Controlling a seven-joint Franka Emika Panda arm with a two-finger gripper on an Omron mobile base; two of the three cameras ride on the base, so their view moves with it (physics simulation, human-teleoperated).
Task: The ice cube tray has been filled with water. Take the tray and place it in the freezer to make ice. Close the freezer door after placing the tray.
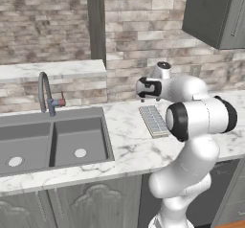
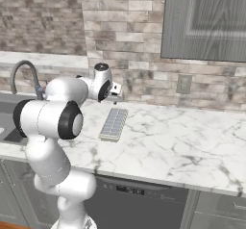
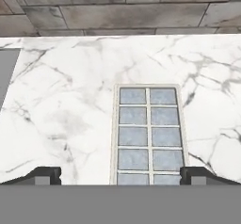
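The ice cube tray (image 1: 153, 120) (image 2: 114, 124) lies flat on the white marble counter (image 2: 182, 136), a little out from the brick wall. Its small square cells hold pale blue-grey water (image 3: 132, 136). My gripper (image 2: 115, 95) hangs above the tray's wall-side end and points down at it. In the hand view the gripper (image 3: 120, 173) is open, and its left fingertip stands well out past the tray's left edge, the right one about over its right edge. Nothing is between them but the tray below. The freezer and the freezer door are out of view.
A double sink (image 1: 52, 141) with a curved faucet (image 1: 45, 93) is set in the counter left of the tray. A grey wall cabinet (image 2: 206, 21) hangs above the counter to the right. A wall outlet (image 2: 184, 83) sits behind, and a dark dishwasher front (image 2: 134, 194) lies under the counter.
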